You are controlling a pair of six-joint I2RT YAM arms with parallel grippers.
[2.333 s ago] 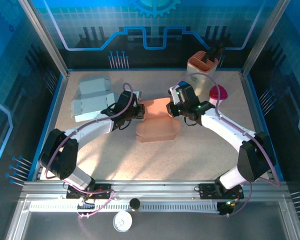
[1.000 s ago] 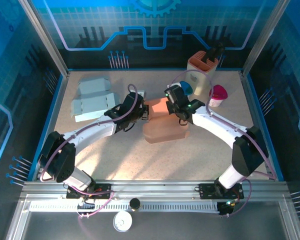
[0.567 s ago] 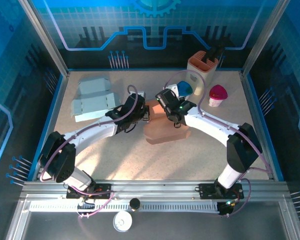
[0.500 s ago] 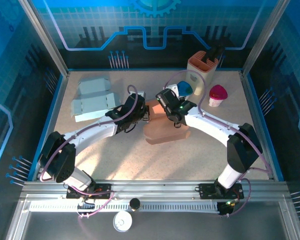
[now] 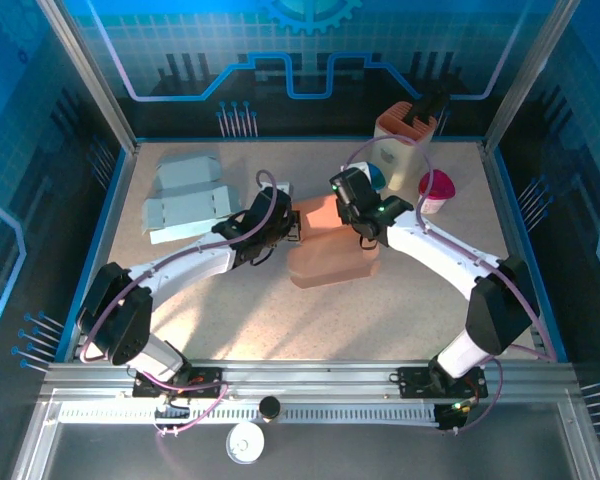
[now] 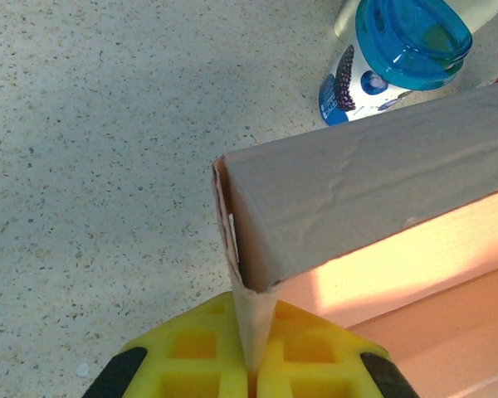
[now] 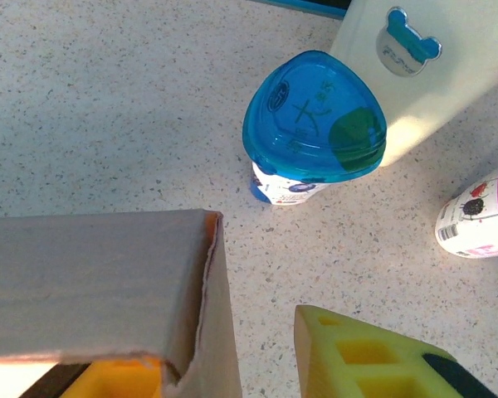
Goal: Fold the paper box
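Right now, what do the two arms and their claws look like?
Both the left arm and the right arm have white tube-like links with black joints, and a thin purple cable loops along each. A small green light glows near the right wrist. The left claw and right claw have yellow fingers moulded with square pockets.

Tan paper box, blue-lidded cup, speckled table.

Blue-lidded cup and pink-lidded cup block beyond paper box; near tabletop open.
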